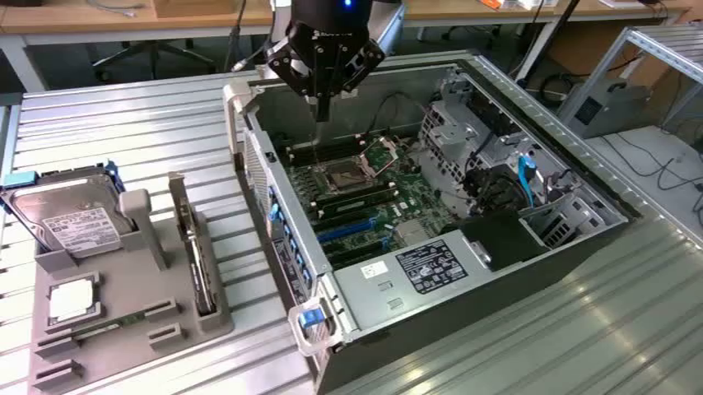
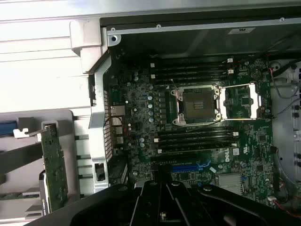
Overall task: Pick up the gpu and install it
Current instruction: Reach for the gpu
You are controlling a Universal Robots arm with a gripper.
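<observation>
One gpu stands on edge in its grey holder — presented for grasping; gripper, clenched on nothing, hangs over the open computer case.

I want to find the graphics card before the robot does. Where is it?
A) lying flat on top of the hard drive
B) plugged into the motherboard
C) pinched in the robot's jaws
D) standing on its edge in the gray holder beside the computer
D: the gpu stands on edge in a slot of the gray holder beside the open computer case, while the gripper hangs over the case, jaws shut on nothing.
</observation>
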